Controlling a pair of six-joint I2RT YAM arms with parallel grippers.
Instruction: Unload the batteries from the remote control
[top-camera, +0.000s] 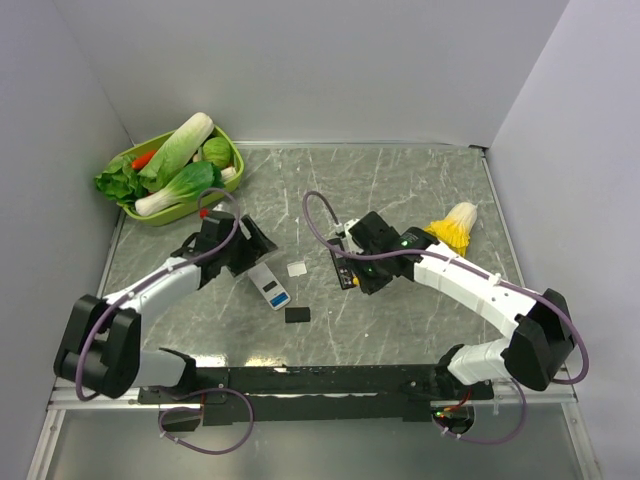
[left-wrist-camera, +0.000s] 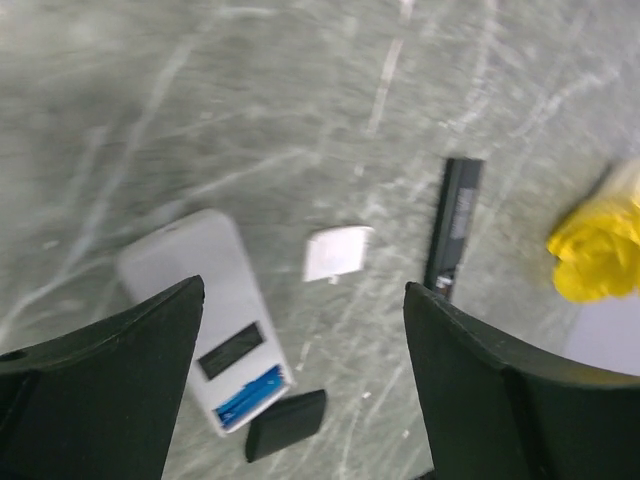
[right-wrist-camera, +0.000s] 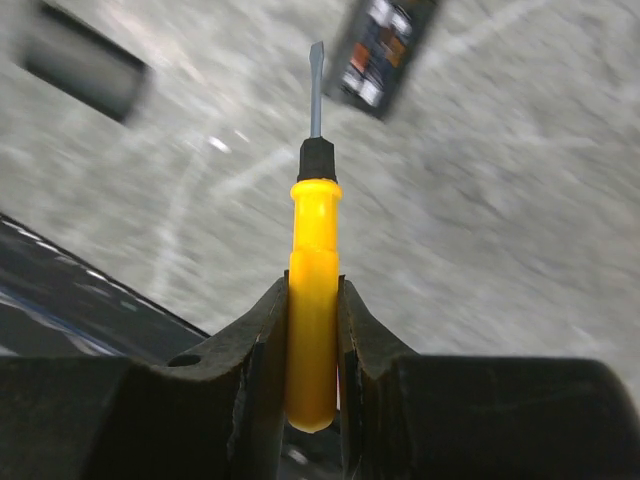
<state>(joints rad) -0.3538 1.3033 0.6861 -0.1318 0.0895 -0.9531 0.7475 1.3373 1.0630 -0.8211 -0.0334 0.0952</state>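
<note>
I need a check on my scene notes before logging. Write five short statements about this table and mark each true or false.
1. The right gripper is shut on a yellow screwdriver. True.
2. The left gripper grips the white remote. False: its jaws stand open and hold nothing.
3. A blue battery shows in the white remote's open compartment. True.
4. The black cover is fitted on the white remote. False: it lies on the table beside the remote's open end.
5. The green basket is empty. False: it holds vegetables.
</note>
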